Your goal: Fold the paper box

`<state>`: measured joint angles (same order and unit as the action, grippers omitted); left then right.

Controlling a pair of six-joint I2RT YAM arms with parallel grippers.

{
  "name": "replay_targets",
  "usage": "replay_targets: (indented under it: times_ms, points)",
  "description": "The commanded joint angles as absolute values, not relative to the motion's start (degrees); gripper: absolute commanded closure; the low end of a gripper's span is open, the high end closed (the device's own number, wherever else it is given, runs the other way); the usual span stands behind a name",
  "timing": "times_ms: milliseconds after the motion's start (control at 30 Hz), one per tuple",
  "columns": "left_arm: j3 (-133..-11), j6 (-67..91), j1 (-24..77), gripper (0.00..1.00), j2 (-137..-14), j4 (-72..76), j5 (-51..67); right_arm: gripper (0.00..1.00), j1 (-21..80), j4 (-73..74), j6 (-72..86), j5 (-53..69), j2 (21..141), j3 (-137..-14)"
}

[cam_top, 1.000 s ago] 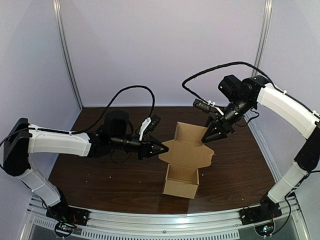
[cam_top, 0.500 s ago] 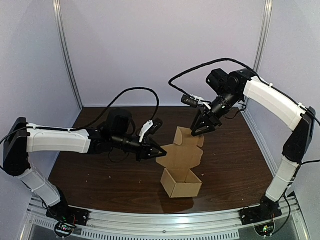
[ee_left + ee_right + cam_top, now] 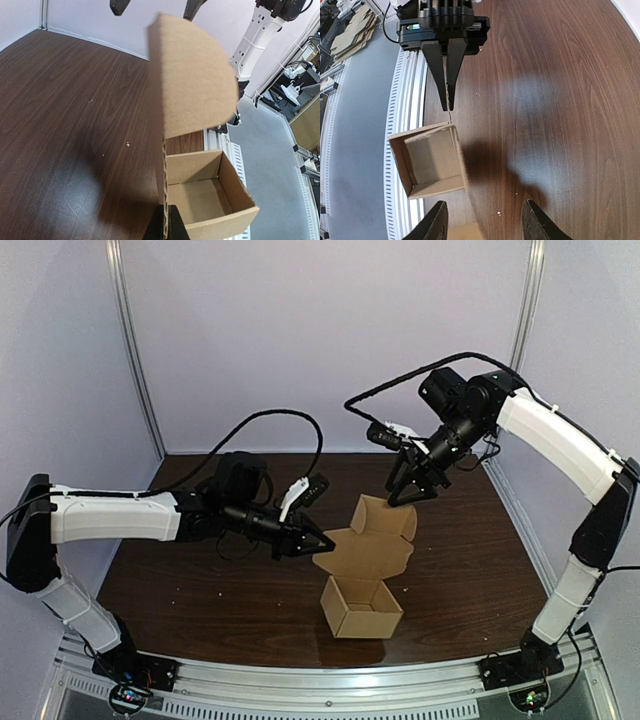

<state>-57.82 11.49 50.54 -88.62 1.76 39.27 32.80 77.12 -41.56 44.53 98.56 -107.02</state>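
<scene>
Where the left gripper [image 3: 322, 540] meets the box [image 3: 362, 612], its fingers [image 3: 437, 70] are pinched shut on the left flap [image 3: 337, 538]. Box hangs in the air above the front of the tabletop, lid [image 3: 382, 517] raised. Right gripper [image 3: 403, 495] hangs spread wide just above the lid, holding nothing.

Readable text: none in any of the three views.
Paper box [image 3: 365, 617]: plain brown card on every face shown, with no print to read.
Left arm [image 3: 110, 521]: white casing; any marking is too small to tell.
Right arm [image 3: 556, 439]: white casing; any marking is too small to tell.
</scene>
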Motion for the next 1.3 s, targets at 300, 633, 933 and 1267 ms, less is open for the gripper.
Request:
replay_targets:
  times_ms: [300,633,933,1267]
  points:
    - [-60.7,8.8,50.3,1.00,-87.0,0.5,39.9,0.54,33.6,90.8,-49.0,43.5,100.1,-107.9]
    - [-61.1,7.9,50.2,1.00,-85.8,0.4,36.0,0.86,33.8,95.0,-49.4,45.4,102.7,-108.3]
    - [-64.1,7.1,50.3,0.96,-87.8,-6.1,27.3,1.00,33.8,88.4,-40.1,44.9,104.6,-103.2]
    - [-66.7,15.4,50.5,0.98,-93.9,-6.8,17.9,1.00,32.6,76.4,-24.2,48.5,108.9,-97.1]
